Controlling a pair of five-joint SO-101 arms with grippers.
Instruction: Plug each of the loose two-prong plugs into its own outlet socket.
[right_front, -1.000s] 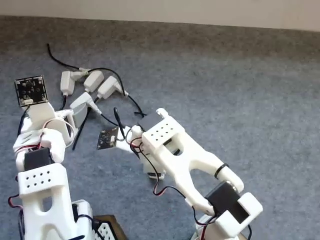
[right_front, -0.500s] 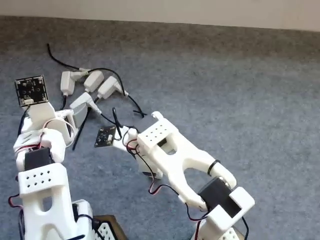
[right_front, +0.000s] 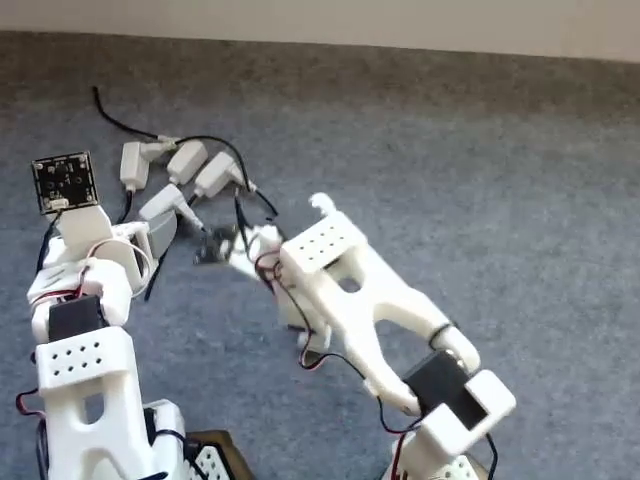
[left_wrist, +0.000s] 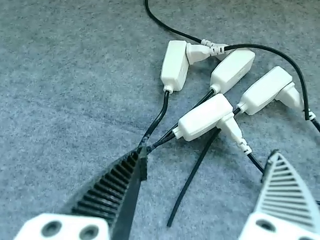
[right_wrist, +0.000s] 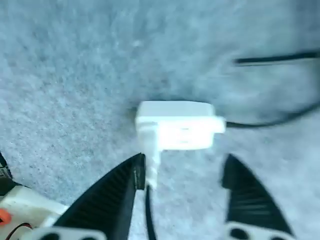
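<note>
Prongs and socket slots cannot be made out on any of the four white bodies (right_front: 185, 160), so it cannot be told which one is a plug and which one is an outlet socket. The four are laid flat and close together on the far left part of the grey counter (right_front: 480, 180), and black cables (right_front: 120, 122) are joined to them. The leftmost body (right_front: 130, 165) is laid with its long axis running from near to far. The other three are slanted, roughly parallel to each other.

In the high view the right gripper (right_front: 222, 245) is largely hidden under its own arm, to the right of the group and nearer than it. In the right wrist view its fingers (right_wrist: 120, 190) are seen spread wide, and nothing is held. One white outlet socket with a plug (right_wrist: 177, 125) in it lies on the counter just beyond the fingertips, with its long axis across the gap between them. A cable is led away from one of its ends. This socket is not one of the four bodies.

The fingers of the left gripper (left_wrist: 207, 157) are also spread wide and nothing is held. This gripper is placed above the counter on the near side of the group, and a free cable end (left_wrist: 190, 185) lies between its fingers.
</note>
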